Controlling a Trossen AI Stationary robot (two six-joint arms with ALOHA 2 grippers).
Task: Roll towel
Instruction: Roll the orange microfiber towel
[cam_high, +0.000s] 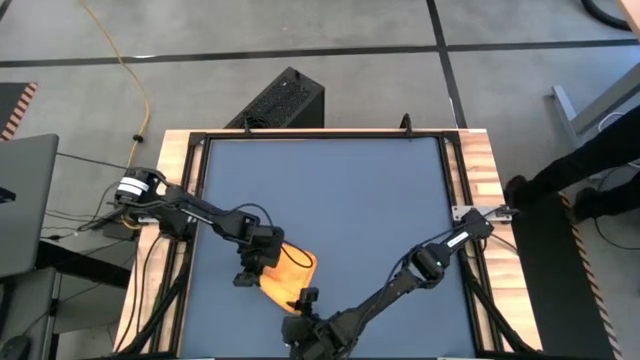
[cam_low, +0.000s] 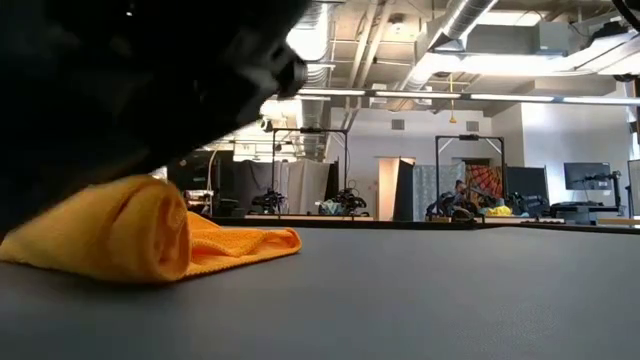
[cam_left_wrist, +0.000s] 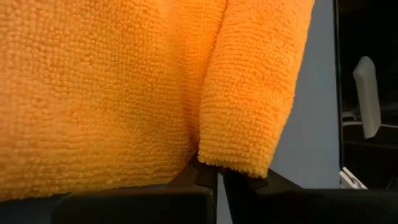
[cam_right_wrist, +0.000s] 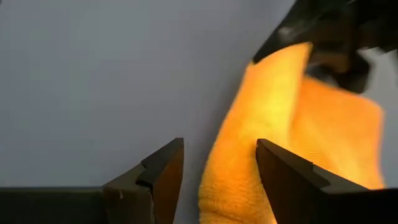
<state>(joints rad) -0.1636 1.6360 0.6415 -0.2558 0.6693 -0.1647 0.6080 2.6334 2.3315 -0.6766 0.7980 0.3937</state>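
Observation:
The yellow towel (cam_high: 293, 272) lies on the dark blue tabletop near its near edge, left of the middle. One side is rolled into a thick fold (cam_low: 140, 238); the rest lies flat (cam_low: 250, 240). My left gripper (cam_high: 258, 275) is shut at the towel's left side, its fingertips (cam_left_wrist: 217, 177) at the end of the fold. My right gripper (cam_high: 303, 298) stands open at the towel's near end, with the roll's end (cam_right_wrist: 233, 180) showing between and beyond its two fingers (cam_right_wrist: 219, 162). My left gripper meets the towel with its shut fingertips at the lower edge of the rolled fold (cam_left_wrist: 233, 163), coming slanting down from the table's left. Whether any cloth is caught between the fingers cannot be told. The towel rests on the table. Whether my right gripper touches the towel, I cannot tell.
Bare tabletop (cam_high: 340, 190) stretches to the far and right edges. A wooden frame (cam_high: 480, 170) borders the table. A black box (cam_high: 283, 100) stands beyond the far edge, a laptop (cam_high: 25, 200) at the left, and a person's legs (cam_high: 590, 170) at the right.

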